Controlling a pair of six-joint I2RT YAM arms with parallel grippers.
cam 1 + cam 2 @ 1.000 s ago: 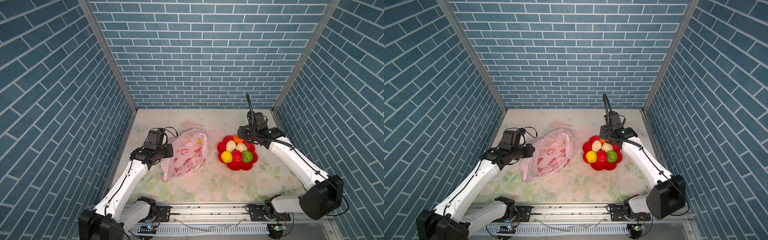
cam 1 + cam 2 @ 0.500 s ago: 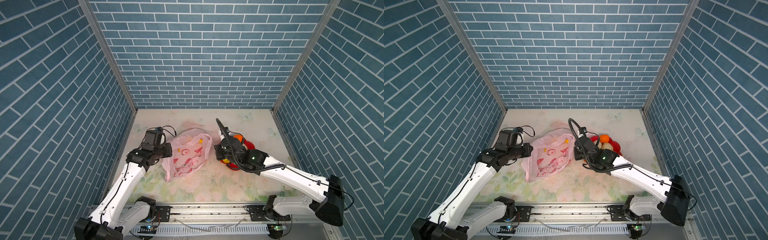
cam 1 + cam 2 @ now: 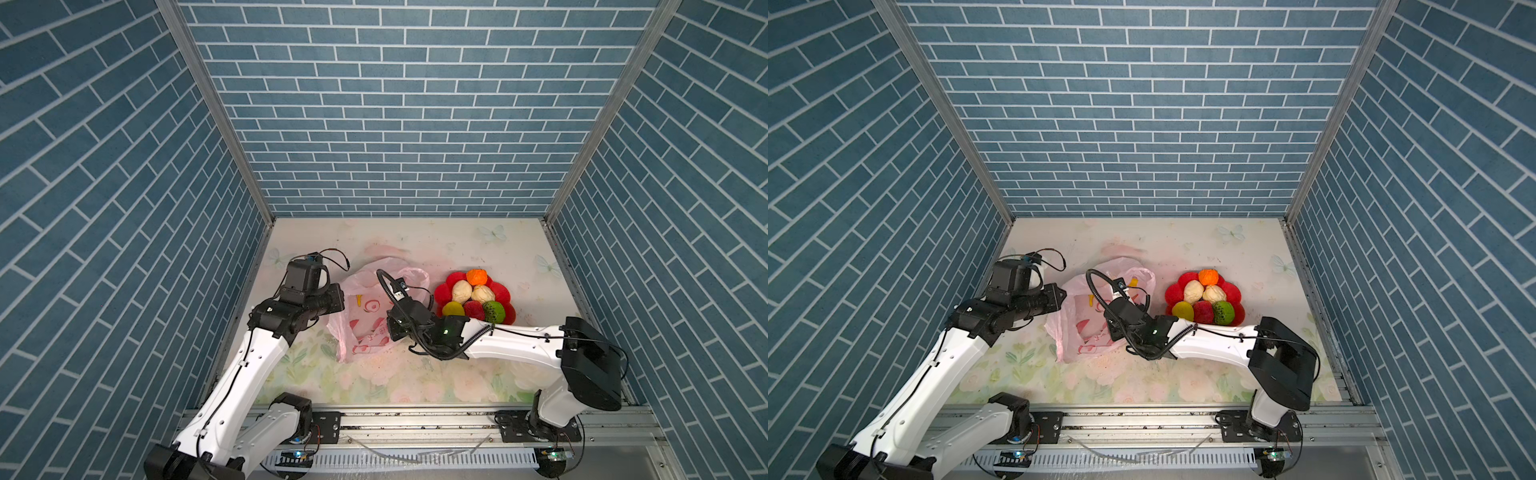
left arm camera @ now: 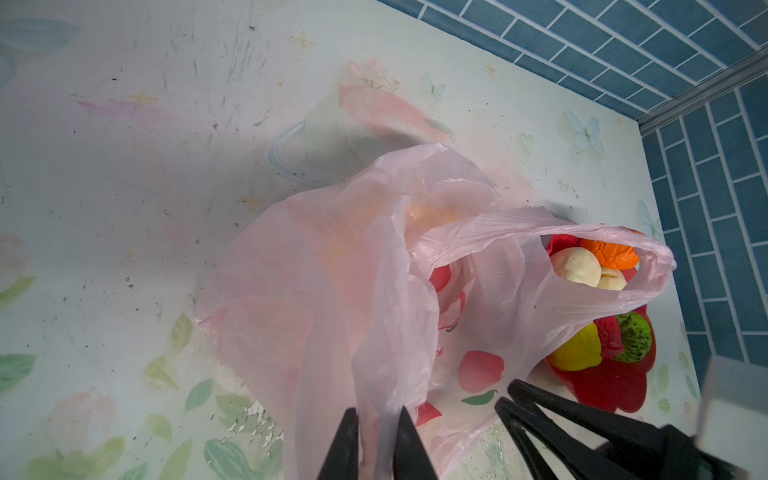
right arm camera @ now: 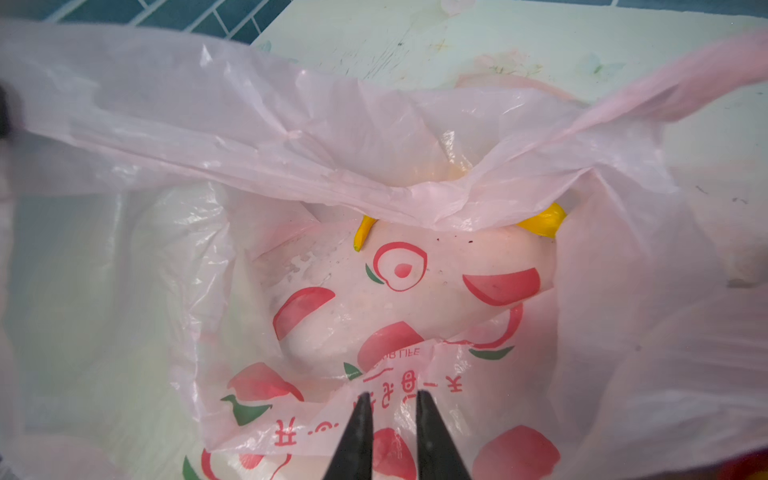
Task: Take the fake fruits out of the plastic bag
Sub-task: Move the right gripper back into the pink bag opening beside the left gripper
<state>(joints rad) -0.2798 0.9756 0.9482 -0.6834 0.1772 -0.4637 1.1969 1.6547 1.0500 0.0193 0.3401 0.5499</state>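
Pink plastic bag (image 3: 361,332) at 9 o'clock of red dish (image 3: 444,293), which holds other fruits (image 3: 473,308). Your left gripper (image 4: 376,415) pinches bag's 9 o'clock rim. Your right gripper (image 5: 390,397) narrow at printed film, catch unclear. Inside, toward 1 o'clock, banana (image 5: 542,220) under fold. Hold rim taut, reach under fold, grip banana, not film.

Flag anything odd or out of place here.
One yellow banana lies inside the plastic bag, half hidden under a fold, while six fruits already sit in the red dish. Nothing looks spilled.
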